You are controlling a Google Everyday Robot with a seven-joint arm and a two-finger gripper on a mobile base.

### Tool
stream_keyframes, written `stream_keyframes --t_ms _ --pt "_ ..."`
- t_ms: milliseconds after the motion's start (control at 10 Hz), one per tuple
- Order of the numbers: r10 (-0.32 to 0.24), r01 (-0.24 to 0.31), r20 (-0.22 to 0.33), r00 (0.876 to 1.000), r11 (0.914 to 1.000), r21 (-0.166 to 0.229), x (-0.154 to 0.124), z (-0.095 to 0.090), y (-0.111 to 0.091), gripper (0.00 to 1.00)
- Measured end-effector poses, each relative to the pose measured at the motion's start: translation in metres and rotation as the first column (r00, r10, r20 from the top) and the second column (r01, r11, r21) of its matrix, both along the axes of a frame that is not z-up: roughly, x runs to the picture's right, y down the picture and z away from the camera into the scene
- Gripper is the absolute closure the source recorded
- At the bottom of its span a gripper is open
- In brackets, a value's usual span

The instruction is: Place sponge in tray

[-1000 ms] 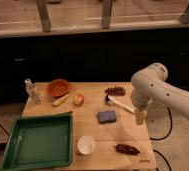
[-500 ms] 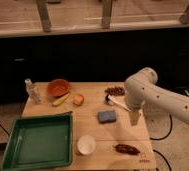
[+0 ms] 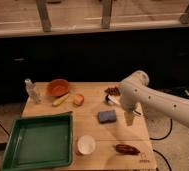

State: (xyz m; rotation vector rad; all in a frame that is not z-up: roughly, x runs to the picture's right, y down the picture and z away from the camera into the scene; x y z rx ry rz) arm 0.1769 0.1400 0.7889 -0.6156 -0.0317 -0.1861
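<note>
Camera view shows the white arm (image 3: 160,102) reaching in from the right edge over the wooden worktop (image 3: 90,127). It rises to a rounded elbow above the worktop's right side, then bends steeply down. The hand (image 3: 129,118) points downward at the end of that bend, low over the worktop near its right edge. Its 2 fingers are spread wide and it carries nothing.

The sponge (image 3: 107,116) lies flat on the worktop just left of the hand, apart from it. The tray (image 3: 18,145) fills the front left corner, well apart from the sponge, and nothing lies in it. A white cup (image 3: 86,144) stands between the tray and a dark brown item (image 3: 127,149) near the front edge.

Toward the back sit an orange bowl (image 3: 58,87), a clear bottle (image 3: 32,91) to its left, a yellow piece (image 3: 61,100) and a small orange chunk (image 3: 78,100). A dark object (image 3: 112,91) lies beside the elbow.
</note>
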Motion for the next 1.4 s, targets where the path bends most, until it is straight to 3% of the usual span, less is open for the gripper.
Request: stream_keyframes --t_ms 600,1400 --pt "-0.037 0.038 0.050 0.998 0.9991 -0.019 -0.020 0.037 0.015 0.20" --pt "-0.083 0.087 0.099 0.992 0.9957 -0.031 -0.040 0.060 0.021 0.20"
